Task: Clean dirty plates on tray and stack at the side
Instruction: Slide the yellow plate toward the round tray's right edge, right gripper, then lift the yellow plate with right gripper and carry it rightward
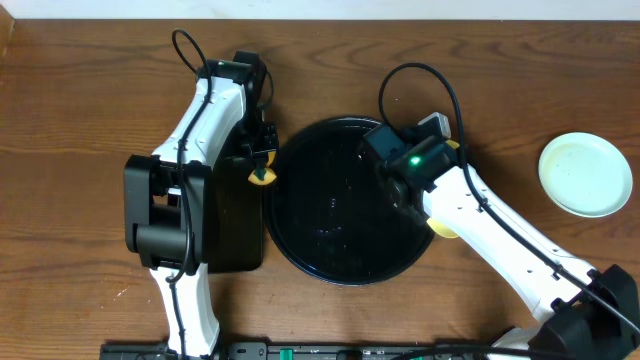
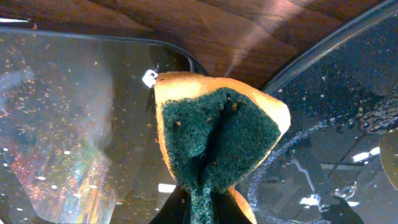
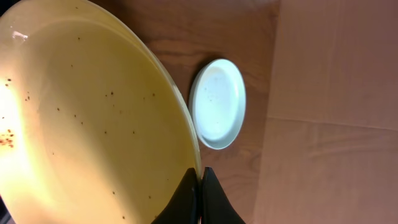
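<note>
Filling the left wrist view, a sponge (image 2: pixel 217 134) with a yellow body and a dark green scouring face flecked with brown crumbs is pinched from below by the left gripper (image 2: pixel 206 210), its jaws clamped on the sponge's lower end. It hangs above the strip of wooden desk (image 2: pixel 217 31) between the rectangular black tray (image 2: pixel 62 124), which is speckled with crumbs, and the round black tray (image 2: pixel 336 93), whose glossy surface carries water droplets.

In the right wrist view, the pale yellow plate (image 3: pixel 81 124) is nearly as close. The right gripper (image 3: pixel 200 198) is closed tight on its rim, and the plate is held tilted on edge. Small brown specks dot its face, with a reddish smear at its left edge. Seen from overhead, this plate is above the right side of the round tray, mostly hidden beneath the arm.

A pale mint plate (image 3: pixel 217 102) lies flat on the desk, well apart from the round tray on its right. Whether a second plate lies under it I cannot tell.
</note>
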`<state>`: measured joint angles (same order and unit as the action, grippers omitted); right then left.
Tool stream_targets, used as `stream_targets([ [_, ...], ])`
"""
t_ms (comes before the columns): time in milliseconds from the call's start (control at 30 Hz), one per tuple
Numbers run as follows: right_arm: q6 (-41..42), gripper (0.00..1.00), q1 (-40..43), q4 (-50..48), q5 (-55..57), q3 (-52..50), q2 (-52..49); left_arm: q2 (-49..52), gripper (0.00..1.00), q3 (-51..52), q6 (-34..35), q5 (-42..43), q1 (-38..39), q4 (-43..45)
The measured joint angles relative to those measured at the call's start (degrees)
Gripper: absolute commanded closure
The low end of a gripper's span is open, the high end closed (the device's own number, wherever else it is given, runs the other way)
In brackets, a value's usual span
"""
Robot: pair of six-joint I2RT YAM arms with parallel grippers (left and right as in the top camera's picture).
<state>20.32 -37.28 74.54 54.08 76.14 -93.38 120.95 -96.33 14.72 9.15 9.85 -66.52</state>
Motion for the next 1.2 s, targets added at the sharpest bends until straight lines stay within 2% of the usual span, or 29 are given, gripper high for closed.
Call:
stream_targets([
  [867, 0.1, 0.99, 0.0, 1.9, 8.5, 4.6, 0.0, -0.1, 0.92, 0.0, 0.0, 1.1, 0.0, 0.5],
  [967, 1.7, 0.99, 0.3, 0.9, 4.3, 4.6, 0.0, -0.1, 0.92, 0.0, 0.0, 1.1, 0.0, 0.6],
  [1200, 8.3, 0.99, 6.8, -7.7, -15.1, 4.7, 0.0, -0.1, 0.92, 0.0, 0.0, 1.2, 0.0, 0.6],
])
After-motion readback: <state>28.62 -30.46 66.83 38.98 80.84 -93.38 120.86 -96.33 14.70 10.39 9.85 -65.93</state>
